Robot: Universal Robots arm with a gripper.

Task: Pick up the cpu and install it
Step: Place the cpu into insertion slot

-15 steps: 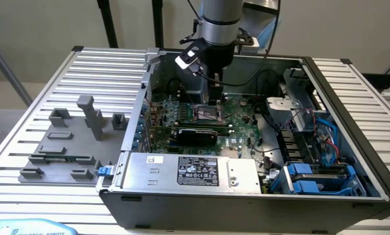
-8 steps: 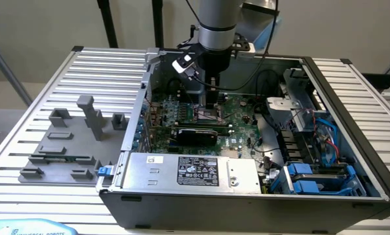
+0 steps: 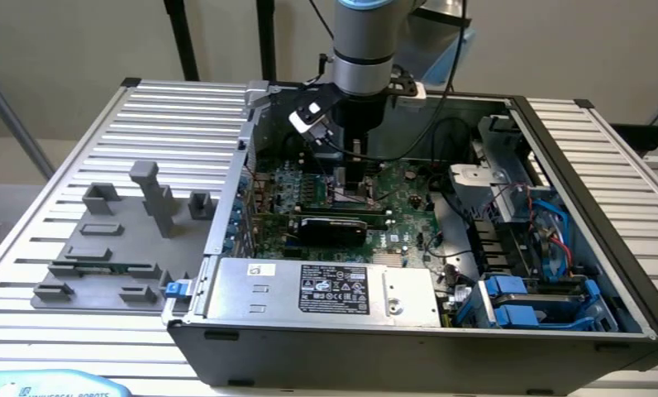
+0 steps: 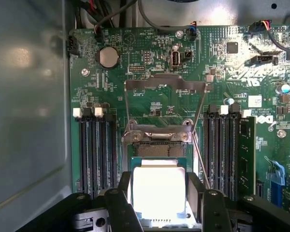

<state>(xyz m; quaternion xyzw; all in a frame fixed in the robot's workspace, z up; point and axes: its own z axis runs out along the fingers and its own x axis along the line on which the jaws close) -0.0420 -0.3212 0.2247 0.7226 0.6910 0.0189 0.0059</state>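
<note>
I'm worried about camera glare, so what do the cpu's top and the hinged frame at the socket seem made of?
The cpu: its top looks like bare metal, smooth satin silver, flaring white under the light. The hinged frame: probably stamped steel, dull grey, thin with bent edges, showing only soft highlights.

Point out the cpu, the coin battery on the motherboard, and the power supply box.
cpu [image 4: 159, 193]: wrist view, middle of its bright metal top.
coin battery [image 4: 108, 57]: wrist view, centre of its round face.
power supply box [image 3: 331, 290]: exterior view, on its black label.
</note>
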